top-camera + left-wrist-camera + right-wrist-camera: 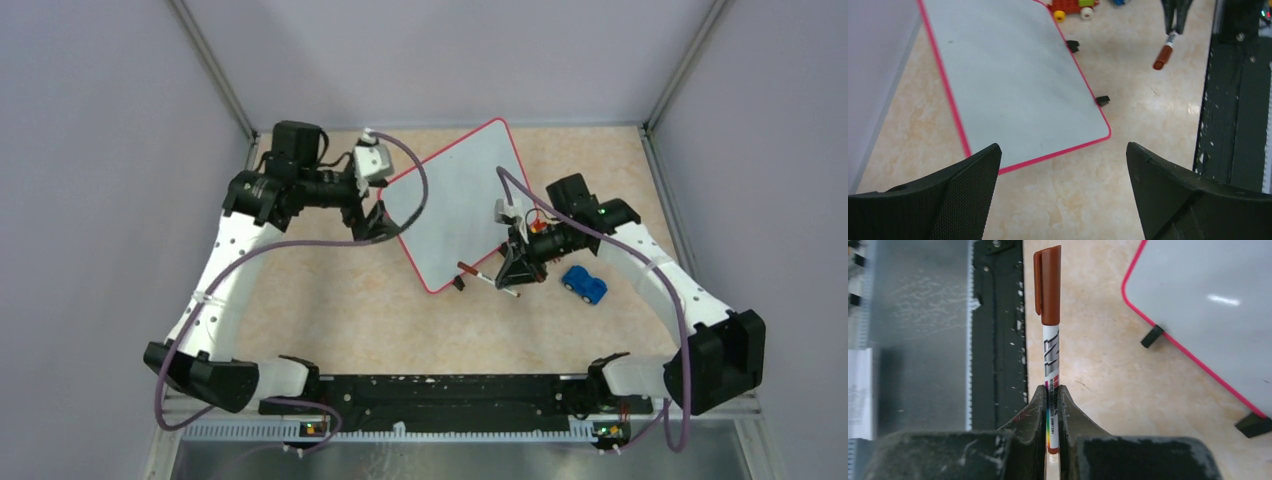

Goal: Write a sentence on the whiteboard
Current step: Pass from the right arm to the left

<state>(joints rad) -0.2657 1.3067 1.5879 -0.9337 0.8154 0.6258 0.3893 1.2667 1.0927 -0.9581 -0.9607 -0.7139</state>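
Pale lilac walls (90, 150) close in three sides of a beige marbled table (330, 300), with a black rail (450, 390) across the near edge where the arms are bolted.

On the left, the left jaws stand wide apart and hold nothing. They sit at the left edge of the whiteboard (460, 200). In the left wrist view its near rounded corner lies just ahead of them, nearer the right-hand finger. The whiteboard lies flat on its small black feet (1102, 100), turned corner-on to the arms. Its face looks blank, with no sentence visible on it.

To the right of the board's near corner, the right jaws are clamped on the lower barrel of a marker pen (1050, 347). The brown-red cap (1048, 285) is on and points away from the jaws, to the left. The board lies ahead of these jaws and to their left.

The step in hand appears to be uncapping. It would probably go best if the right jaws hold the barrel firmly and offer the cap to the open left jaws, which then pull straight along the pen.

There is bare table for this below the board's near edge, between the two sets of jaws. The tighter spots are:
- A blue toy car (584, 284) sits just outside the right jaws.
- Toy bricks (1070, 6) lie near the board's right edge.
- A purple cable (420, 190) crosses over the board's left corner.
- The back wall stands close behind the board.
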